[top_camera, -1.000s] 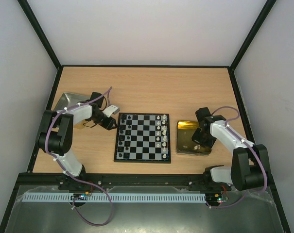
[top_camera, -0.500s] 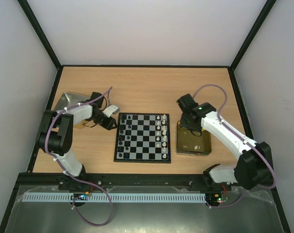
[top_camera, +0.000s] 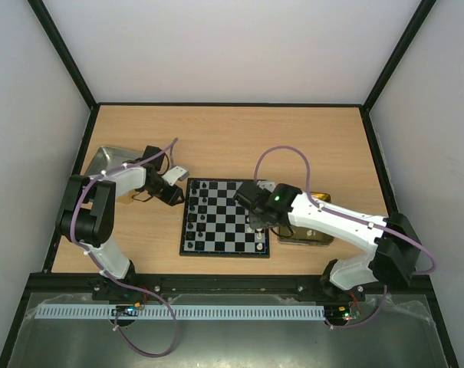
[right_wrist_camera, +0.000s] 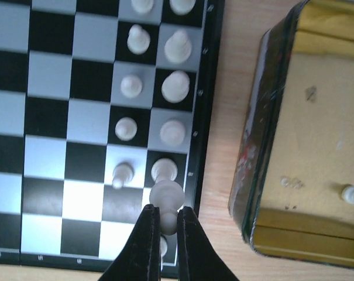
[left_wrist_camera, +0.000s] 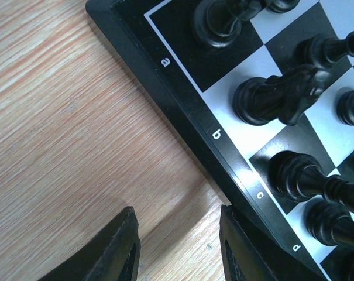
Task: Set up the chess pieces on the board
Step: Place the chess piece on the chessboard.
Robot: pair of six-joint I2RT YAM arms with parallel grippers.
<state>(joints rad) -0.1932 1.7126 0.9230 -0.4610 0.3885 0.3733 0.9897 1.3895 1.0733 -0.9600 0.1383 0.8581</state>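
The board (top_camera: 225, 217) lies at the table's middle, black pieces (top_camera: 195, 208) along its left side and white pieces (top_camera: 255, 201) along its right. My right gripper (top_camera: 256, 220) hangs over the board's right near corner. In the right wrist view it (right_wrist_camera: 163, 215) is shut on a white piece (right_wrist_camera: 167, 199), held above the right edge column beside other white pieces (right_wrist_camera: 175, 85). My left gripper (top_camera: 175, 193) is open and empty, low over bare wood just off the board's left far corner. Its fingers (left_wrist_camera: 119, 249) sit beside the rim (left_wrist_camera: 182, 111), near black pieces (left_wrist_camera: 270, 99).
A gold tray (top_camera: 301, 236) sits right of the board, partly under my right arm; one white piece (right_wrist_camera: 351, 194) lies inside it (right_wrist_camera: 305, 146). A silver tray (top_camera: 101, 163) stands at the left, behind my left arm.
My right arm has swung left from over the gold tray to the board's right side, carrying a white piece. The left arm has not moved.
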